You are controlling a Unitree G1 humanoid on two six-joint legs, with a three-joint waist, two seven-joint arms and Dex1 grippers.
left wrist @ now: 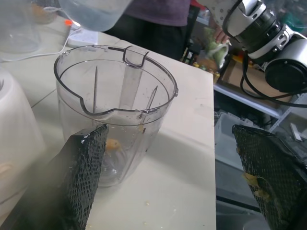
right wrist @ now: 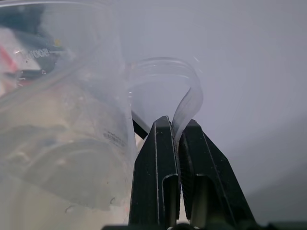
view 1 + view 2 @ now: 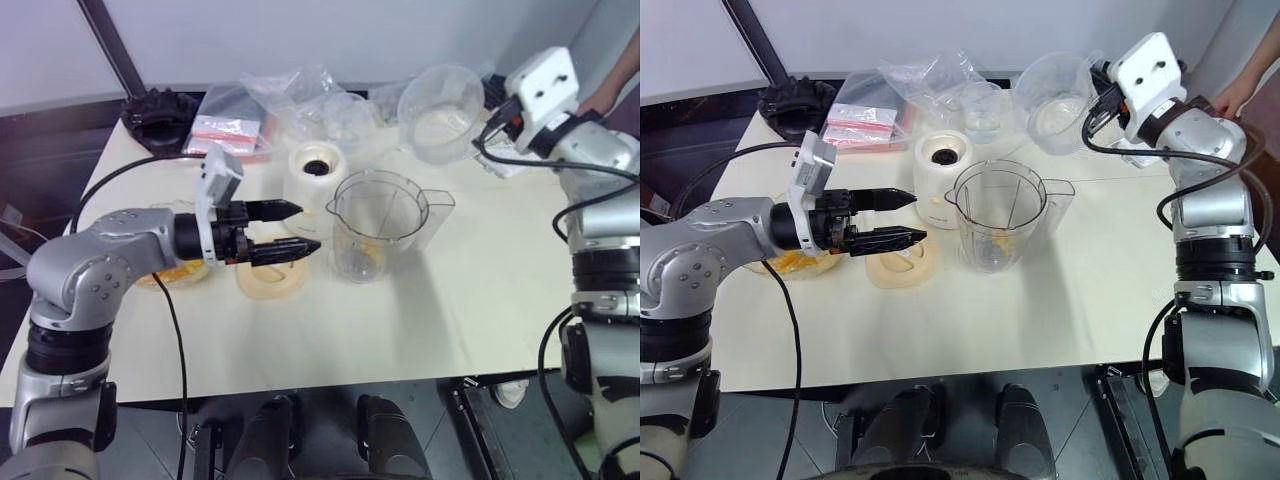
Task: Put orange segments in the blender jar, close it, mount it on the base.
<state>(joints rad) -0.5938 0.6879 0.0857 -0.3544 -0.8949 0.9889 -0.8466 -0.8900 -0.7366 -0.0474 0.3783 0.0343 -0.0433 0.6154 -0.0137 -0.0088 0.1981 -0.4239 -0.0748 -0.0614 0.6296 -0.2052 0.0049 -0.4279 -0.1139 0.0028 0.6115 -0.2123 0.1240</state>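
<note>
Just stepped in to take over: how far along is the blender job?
Early. Some orange segments already lie in the open jar. The left hand hovers open beside it; the right hand is shut on the handle of a smaller clear cup, held up. The flat lid is on the table; the jar stands beside the base, unmounted.

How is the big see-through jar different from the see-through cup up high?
The blender jar stands on the table; the clear cup is held up in the air, off to one side. Nothing touches the blender jar; the right claw pinches the clear cup's handle. Both are see-through, with handles.
</note>
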